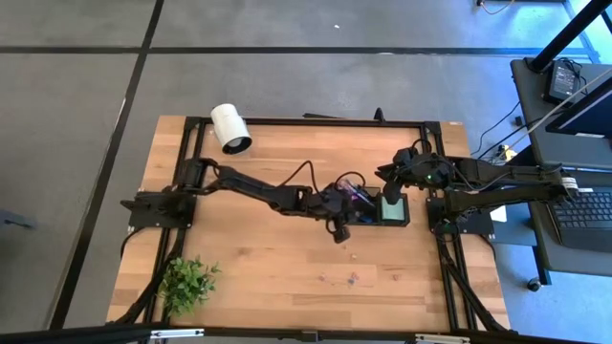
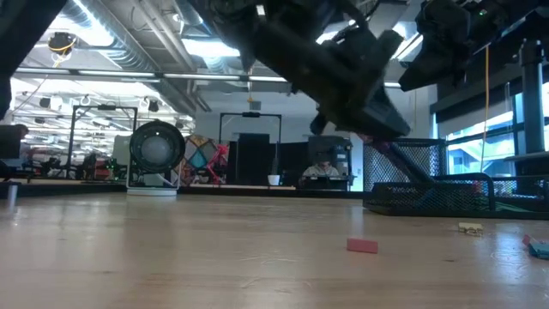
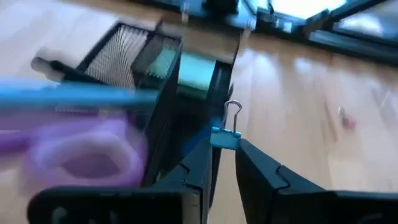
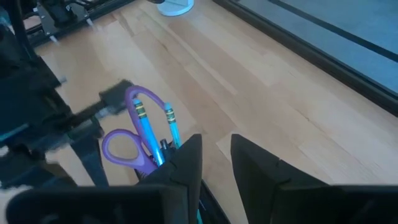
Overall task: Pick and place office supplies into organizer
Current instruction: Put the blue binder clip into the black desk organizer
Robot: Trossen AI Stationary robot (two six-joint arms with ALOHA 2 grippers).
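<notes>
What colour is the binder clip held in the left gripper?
Blue binder clip with a silver wire handle, clearest in the left wrist view.

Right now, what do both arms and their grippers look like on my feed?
Both are dark, slim, jointed arms with black cables looped alongside. The left gripper and right gripper each have two black, wedge-shaped fingers. The right arm shows small green lights near its wrist. No markings are readable.

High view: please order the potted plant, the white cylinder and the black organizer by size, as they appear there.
1. Potted plant, largest.
2. Black organizer and white cylinder look alike; both arms cover part of the organizer, so I cannot rank these two.
</notes>
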